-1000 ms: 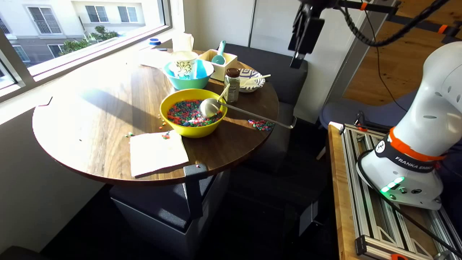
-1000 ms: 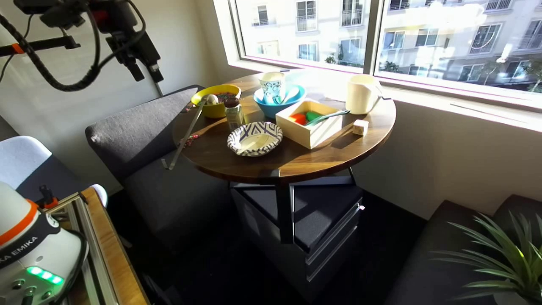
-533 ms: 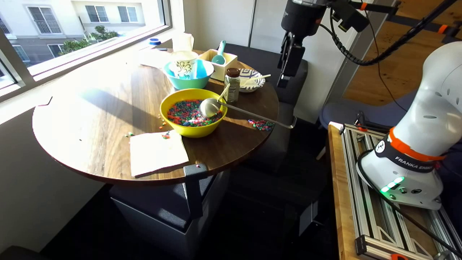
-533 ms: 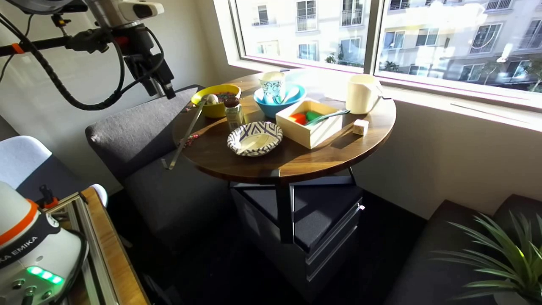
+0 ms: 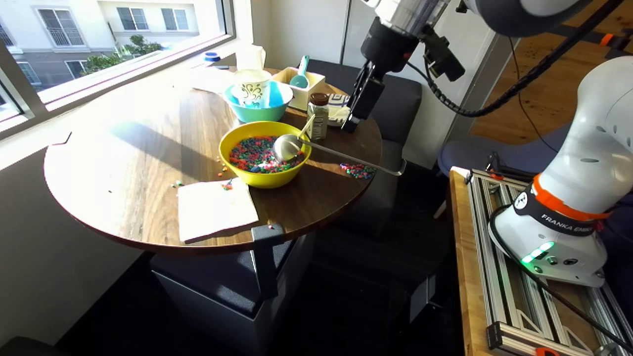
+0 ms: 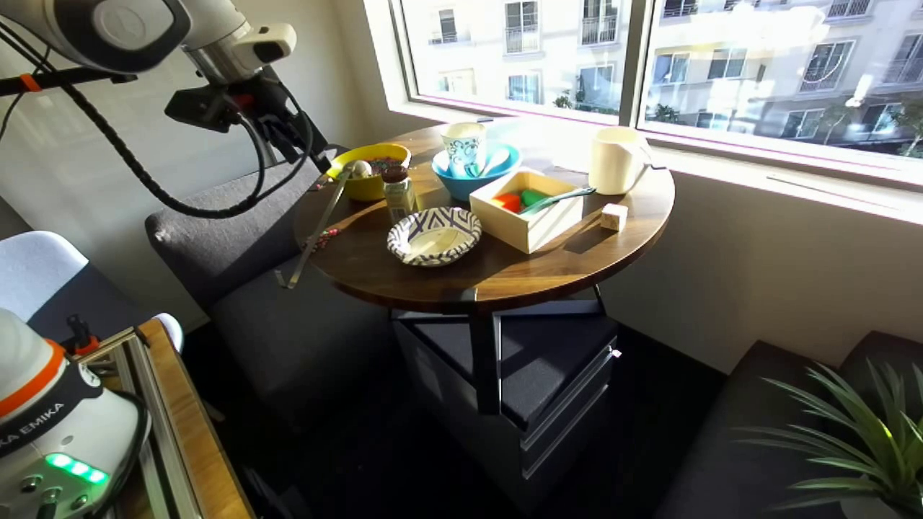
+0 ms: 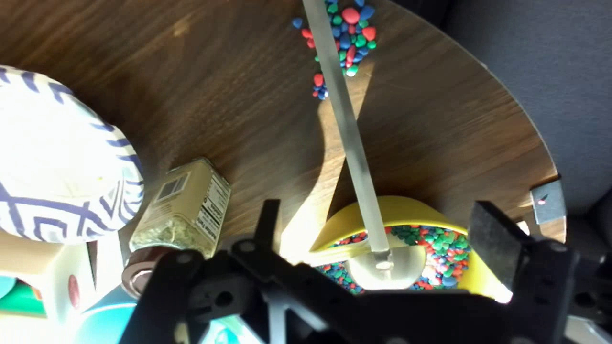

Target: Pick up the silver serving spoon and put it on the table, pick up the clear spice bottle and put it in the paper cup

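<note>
One black gripper (image 7: 376, 210) hangs over a round wooden table (image 5: 296, 202), pointing downward, its two fingers spread wide with nothing held between them. Ahead and below lies the silver serving spoon (image 7: 350, 138): its round end rests among coloured pellets (image 5: 247, 151) in a yellow bowl (image 5: 269, 179), and its long handle, hooked at the tip, leans across the rim and sticks out past the table's edge. I take the step in hand to be the first one, the approach to the spoon; it is not yet on the table, and the clear spice bottle (image 7: 179, 210), upright with a brown lid (image 5: 319, 99), stands just beside the yellow bowl, its turn not yet come. Seen from the wrist, the handle lines up at a slant with the gap between the fingers, close to its middle. In an exterior view the fingertips (image 5: 350, 126) sit above the handle, apart from it. The next move, as I judge it, is to lower the gripper until one finger stands on each side of the handle, then close on it and lift the round end clear of the rim. A sideways sweep on the way down might knock the bottle. For later, the paper cup (image 6: 465, 148) stands upright inside a blue bowl (image 6: 456, 189), near the yellow one.
</note>
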Motion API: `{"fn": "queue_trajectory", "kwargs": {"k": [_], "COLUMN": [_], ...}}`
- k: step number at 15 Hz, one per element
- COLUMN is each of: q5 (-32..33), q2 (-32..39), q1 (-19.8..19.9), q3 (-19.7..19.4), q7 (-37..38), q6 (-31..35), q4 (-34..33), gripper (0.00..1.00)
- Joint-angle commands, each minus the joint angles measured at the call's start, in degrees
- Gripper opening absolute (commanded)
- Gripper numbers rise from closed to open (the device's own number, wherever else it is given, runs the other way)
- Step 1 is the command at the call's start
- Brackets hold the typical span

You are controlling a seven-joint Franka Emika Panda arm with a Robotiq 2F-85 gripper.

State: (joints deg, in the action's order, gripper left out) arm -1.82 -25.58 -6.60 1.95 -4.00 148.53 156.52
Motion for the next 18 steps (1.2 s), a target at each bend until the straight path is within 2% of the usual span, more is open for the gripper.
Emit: {"fn": "queue_trajectory", "kwargs": {"k": [1,4,6,9,12,13,15,16,17,18], "q5": [-3.98,-7.28,-8.85,-11.01,-13.23,-13.54,-14.0,-13.97,-14.05,-14.05], "q2": [5.73,9.3,11.11,13.91,15.65,16.1,16.7,16.87,16.91,16.99], "q1": [-3.55,-6.6,-7.81,-8.82,-8.95,-8.71,-8.45,-8.25,-8.18,-8.14], "q3": [-2.81,-4.77,-5.77,-6.89,-7.29,-7.16,-6.97,-6.78,-6.69,-6.64], "q7": [-5.8,-11.23,-14.53,-18.86,-21.94,-22.5,-23.34,-23.47,-23.72,-24.04], "q6": [7.99,11.86,13.23,14.44,15.39,15.74,16.55,16.83,16.95,17.2], "q4": [1.11,0.95,0.92,0.54,0.16,0.01,-0.35,-0.59,-0.85,-1.03], "gripper": [1.0,1.0,0.95,0.71,0.61,0.51,0.49,0.33,0.25,0.22]}}
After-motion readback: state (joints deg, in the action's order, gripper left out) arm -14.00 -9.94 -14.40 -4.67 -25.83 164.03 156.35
